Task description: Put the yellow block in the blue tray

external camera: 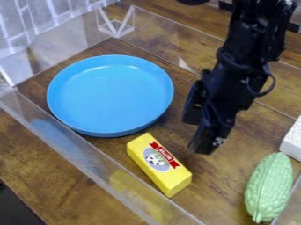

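The yellow block (159, 163), a small box with a red strip and a round whitish picture on top, lies flat on the wooden table in front of the blue tray (106, 92). The tray is a wide round shallow plate at left centre with nothing in it. My gripper (199, 134) points steeply down just right of the tray's rim and behind the block's far end. Its black fingers (209, 142) stand apart, open, with nothing between them. It touches neither the block nor the tray.
A bumpy green gourd-shaped thing (268, 187) lies at the lower right. A white object (294, 139) shows at the right edge. Clear plastic walls (65, 149) fence the table at the left and front.
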`<state>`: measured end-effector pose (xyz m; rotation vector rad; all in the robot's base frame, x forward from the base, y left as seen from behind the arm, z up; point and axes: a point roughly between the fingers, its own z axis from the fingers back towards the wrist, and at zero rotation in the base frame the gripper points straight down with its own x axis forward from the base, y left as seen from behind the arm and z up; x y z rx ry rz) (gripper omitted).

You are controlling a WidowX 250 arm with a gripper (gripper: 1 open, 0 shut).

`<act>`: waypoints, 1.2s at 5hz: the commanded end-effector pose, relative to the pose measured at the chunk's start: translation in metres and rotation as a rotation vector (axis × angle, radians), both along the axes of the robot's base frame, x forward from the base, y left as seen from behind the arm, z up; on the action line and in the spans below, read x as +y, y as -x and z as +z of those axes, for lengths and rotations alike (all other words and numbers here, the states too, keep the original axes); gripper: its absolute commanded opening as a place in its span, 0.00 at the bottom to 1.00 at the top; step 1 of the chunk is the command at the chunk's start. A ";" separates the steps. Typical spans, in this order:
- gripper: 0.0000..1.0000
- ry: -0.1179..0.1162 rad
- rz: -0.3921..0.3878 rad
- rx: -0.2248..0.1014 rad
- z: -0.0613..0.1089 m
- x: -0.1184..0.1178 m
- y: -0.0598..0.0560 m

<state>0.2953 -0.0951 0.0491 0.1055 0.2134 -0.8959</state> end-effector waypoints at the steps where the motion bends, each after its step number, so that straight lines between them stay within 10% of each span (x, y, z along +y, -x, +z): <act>1: 1.00 0.042 0.025 -0.097 0.039 -0.003 0.001; 3: 1.00 0.039 0.094 -0.154 0.051 -0.005 -0.005; 6: 1.00 0.027 0.178 -0.137 0.037 -0.028 -0.025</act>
